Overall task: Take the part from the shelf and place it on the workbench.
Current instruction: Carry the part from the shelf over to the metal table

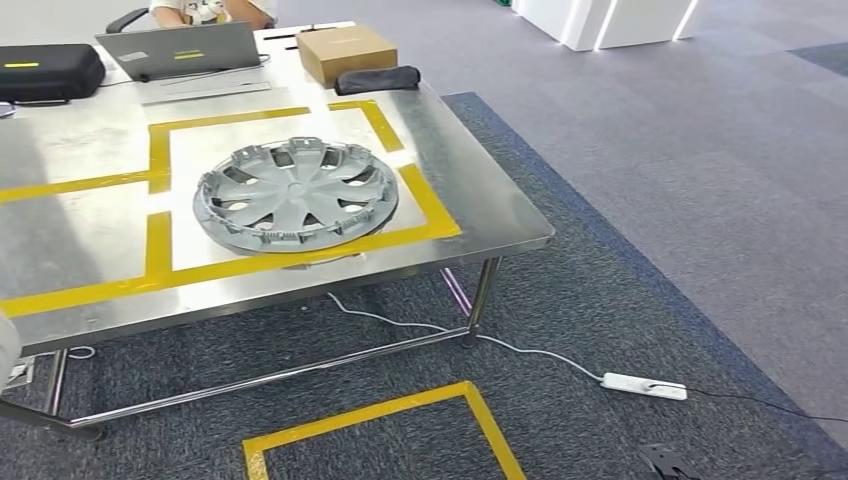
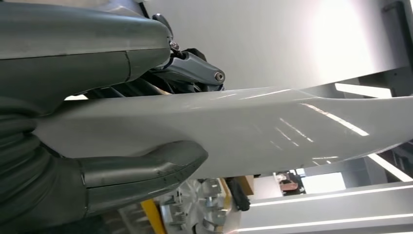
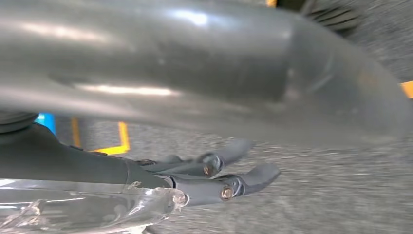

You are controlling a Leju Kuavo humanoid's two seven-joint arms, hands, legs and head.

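Left hand: dark grey throughout, with a ribbed flexible cover at the wrist, a thick smooth thumb split by a seam line, and darker fingers carrying a small silver screw. Right hand: same matte grey casing, slim fingers with brass-coloured screws and rounded tips.

Hubcap – silver-grey, spoke pattern, on a bare-metal desk w/ yellow tape squares. Laptop grey w/ yellow sticker; case black w/ a yellow strip; box brown; pouch black. Carpet grey w/ a darker blue-grey band, yellow tape outline on it. Power strip white. Left hand dark grey, holding a glossy white panel. Right hand's fingers grey – blurred, prob. brass-coloured screws.
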